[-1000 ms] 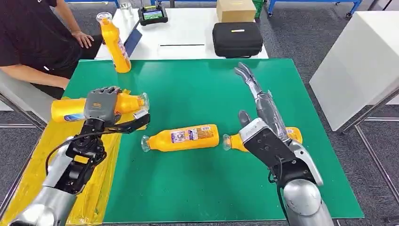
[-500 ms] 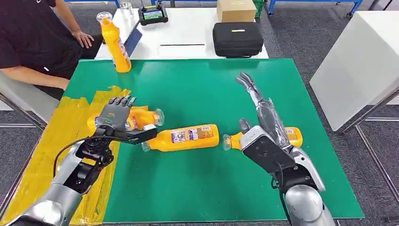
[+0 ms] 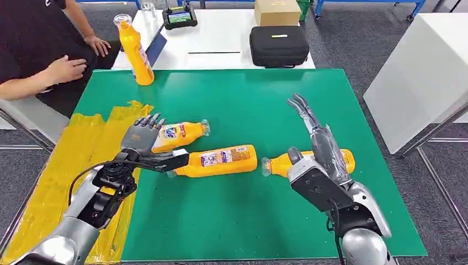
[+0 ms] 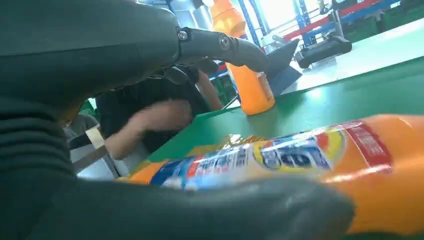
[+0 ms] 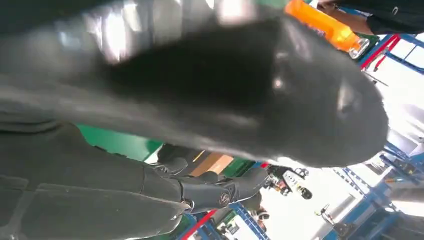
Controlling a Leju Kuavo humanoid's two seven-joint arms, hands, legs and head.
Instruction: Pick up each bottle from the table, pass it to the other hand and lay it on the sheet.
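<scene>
Bottle (image 3: 176,135) lies on the green mat by your open left hand, angled right toward your spread, empty right hand (image 3: 317,146).

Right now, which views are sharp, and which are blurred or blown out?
Head view: evenly lit and sharp across the green table mat. Left wrist view: the labelled orange plastic bottle and grey thumb are soft. Right wrist view: the right hand is blurred, the background overexposed.
</scene>
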